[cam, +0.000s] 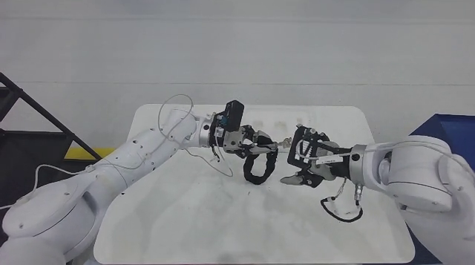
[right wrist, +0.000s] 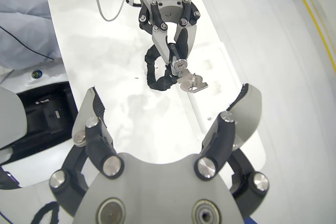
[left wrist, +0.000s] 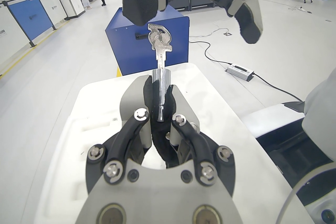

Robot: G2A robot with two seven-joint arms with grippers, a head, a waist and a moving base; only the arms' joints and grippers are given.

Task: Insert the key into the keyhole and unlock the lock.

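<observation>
Since the key (left wrist: 160, 41) is already seated in the lock (left wrist: 162, 79), which is gripped over the counter (cam: 185, 213) by the left claw (left wrist: 158, 93), the open right claw (right wrist: 170, 97) should be closed squarely on the key head and turned gently, without side pull.

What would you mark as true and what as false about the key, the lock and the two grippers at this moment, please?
1. The silver metal key is inserted in the end of the silver lock cylinder. True.
2. The right gripper is clamped on the key. False: its fingers are spread open, apart from the key.
3. The left gripper has its fingers closed on the lock cylinder. True.
4. The black cable loop is held by the right gripper. False: it hangs from the cylinder at the left gripper.
</observation>
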